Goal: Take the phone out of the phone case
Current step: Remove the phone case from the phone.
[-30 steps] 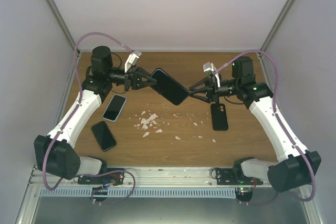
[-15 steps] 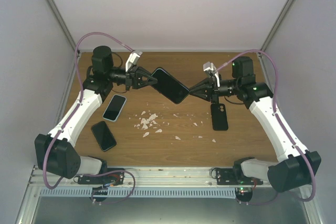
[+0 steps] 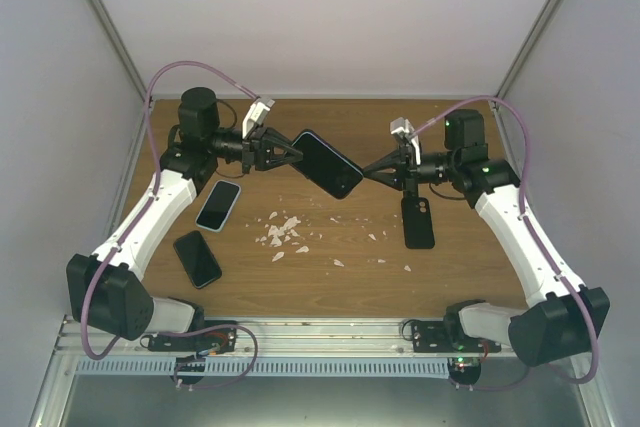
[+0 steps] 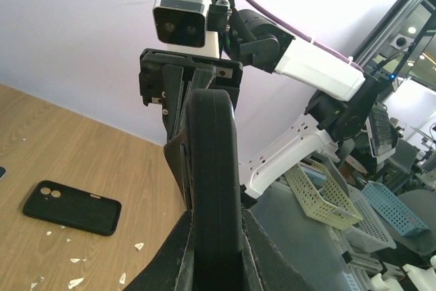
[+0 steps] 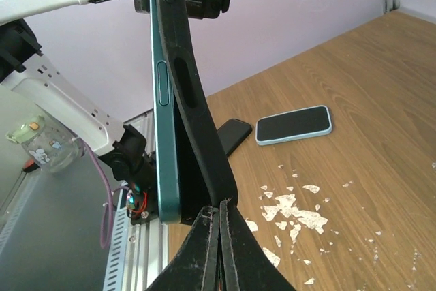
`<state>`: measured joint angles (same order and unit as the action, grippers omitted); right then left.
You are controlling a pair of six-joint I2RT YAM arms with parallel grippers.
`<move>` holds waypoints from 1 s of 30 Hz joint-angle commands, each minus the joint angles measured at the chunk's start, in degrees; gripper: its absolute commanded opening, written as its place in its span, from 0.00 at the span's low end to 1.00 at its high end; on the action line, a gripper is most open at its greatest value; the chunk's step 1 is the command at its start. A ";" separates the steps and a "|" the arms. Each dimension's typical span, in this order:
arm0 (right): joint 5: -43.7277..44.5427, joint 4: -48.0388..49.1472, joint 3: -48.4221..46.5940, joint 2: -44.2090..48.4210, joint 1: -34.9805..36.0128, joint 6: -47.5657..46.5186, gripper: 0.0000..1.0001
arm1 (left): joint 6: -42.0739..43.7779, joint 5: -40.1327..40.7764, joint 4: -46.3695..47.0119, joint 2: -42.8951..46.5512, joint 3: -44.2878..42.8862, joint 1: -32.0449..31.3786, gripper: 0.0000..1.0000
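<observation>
A teal phone [image 5: 165, 120] in a black case [image 5: 199, 120] is held in the air between both arms, over the table's middle [image 3: 325, 164]. My left gripper [image 3: 288, 153] is shut across the cased phone's left end; the left wrist view shows it edge-on [image 4: 212, 168] between my fingers [image 4: 170, 250]. My right gripper [image 3: 372, 171] is shut, pinching the case's edge at the right end [image 5: 219, 210]. In the right wrist view the case bows away from the phone's back near my jaws, with a gap between them.
An empty black case [image 3: 418, 221] lies below the right gripper and also shows in the left wrist view [image 4: 71, 207]. A phone in a light blue case [image 3: 218, 204] and a dark phone [image 3: 197, 258] lie at the left. White flakes [image 3: 282, 232] are scattered mid-table.
My right gripper's fingers have closed from spread open onto the case's edge. The left gripper and the phone have stayed in about the same place.
</observation>
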<state>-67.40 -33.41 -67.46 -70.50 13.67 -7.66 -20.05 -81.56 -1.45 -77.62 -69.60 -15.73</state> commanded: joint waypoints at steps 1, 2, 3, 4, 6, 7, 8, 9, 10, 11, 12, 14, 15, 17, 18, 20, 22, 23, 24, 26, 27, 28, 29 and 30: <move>1.60 3.15 0.34 -0.56 -0.26 0.85 0.01 | 0.75 -14.36 1.89 1.34 -2.91 -3.16 0.00; 1.33 3.06 0.24 -0.52 -0.24 0.78 0.01 | 0.75 -14.15 1.89 1.34 -2.91 -3.19 0.00; 1.00 3.01 0.16 -0.49 -0.25 0.70 0.02 | 0.80 -13.94 1.89 1.34 -2.91 -3.32 0.00; 0.29 2.93 0.22 -0.44 -0.25 0.56 0.02 | 0.80 -13.69 1.89 1.34 -2.91 -3.43 0.00; -1.29 2.91 0.18 -0.58 -0.02 0.57 0.04 | 0.81 -13.13 1.89 1.27 -2.99 -3.76 0.00; -1.81 2.91 0.10 -0.67 0.21 0.53 0.06 | 0.74 -12.77 1.89 1.27 -2.99 -3.99 0.00; -2.10 2.91 0.01 -0.81 0.53 0.44 0.07 | 0.70 -12.21 1.89 1.19 -2.99 -4.05 0.00; -2.25 2.86 -0.10 -0.93 0.70 0.39 0.08 | 0.64 -12.03 1.89 1.12 -2.93 -4.06 0.00; -2.24 2.83 -0.24 -1.00 0.88 0.30 0.09 | 0.67 -12.11 1.89 1.01 -2.83 -4.23 0.00; -2.25 2.75 -0.36 -1.10 0.97 0.28 0.10 | 0.78 -12.09 1.89 0.94 -2.70 -4.35 0.00; -2.29 2.67 -0.53 -1.25 1.12 0.21 0.12 | 0.80 -12.01 1.94 0.95 -2.61 -4.39 0.00; -2.39 2.58 -0.88 -1.43 1.30 0.26 0.13 | 0.81 -11.76 1.94 0.85 -2.56 -4.68 0.00; -2.51 2.56 -0.98 -1.48 1.49 0.20 0.13 | 0.81 -11.50 1.98 0.81 -2.55 -4.73 0.00; -3.35 2.51 -1.23 -1.73 1.98 0.24 0.15 | 0.81 -10.90 1.99 0.60 -2.64 -4.90 0.00; -3.88 2.43 -1.45 -1.93 2.36 0.27 0.15 | 0.81 -10.70 2.03 0.51 -2.72 -4.96 0.00; -4.38 2.20 -1.82 -2.34 3.12 0.02 0.18 | 0.85 -10.45 2.12 0.31 -2.81 -5.40 0.00; -4.63 1.51 -2.47 -2.82 4.04 -0.62 0.20 | 0.98 -10.14 2.07 -0.03 -2.91 -5.83 0.00; -4.73 1.31 -2.84 -3.00 4.51 -0.85 0.21 | 0.98 -10.11 2.00 -0.14 -2.91 -6.04 0.00; -4.93 1.19 -3.14 -3.25 4.85 -0.98 0.22 | 1.05 -10.03 1.98 -0.34 -2.91 -6.25 0.00; -5.18 1.07 -3.52 -3.64 5.63 -1.04 0.24 | 1.15 -9.89 1.98 -0.69 -2.90 -6.71 0.00; -5.58 1.03 -3.68 -3.86 6.02 -1.11 0.23 | 1.20 -9.83 1.98 -0.91 -2.91 -6.90 0.00; -6.24 0.94 -3.83 -4.10 6.42 -1.28 0.22 | 1.24 -9.65 1.98 -1.11 -2.97 -7.21 0.00; -6.90 0.85 -3.96 -4.26 6.93 -1.30 0.21 | 1.24 -9.37 1.91 -1.39 -3.06 -7.22 0.00; -7.56 0.83 -4.03 -4.43 7.36 -1.38 0.20 | 1.25 -8.85 1.90 -1.73 -3.14 -7.28 0.00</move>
<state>-74.70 -34.52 -69.28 -73.28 18.50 -8.01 -19.00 -83.66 -1.93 -78.52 -70.32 -19.49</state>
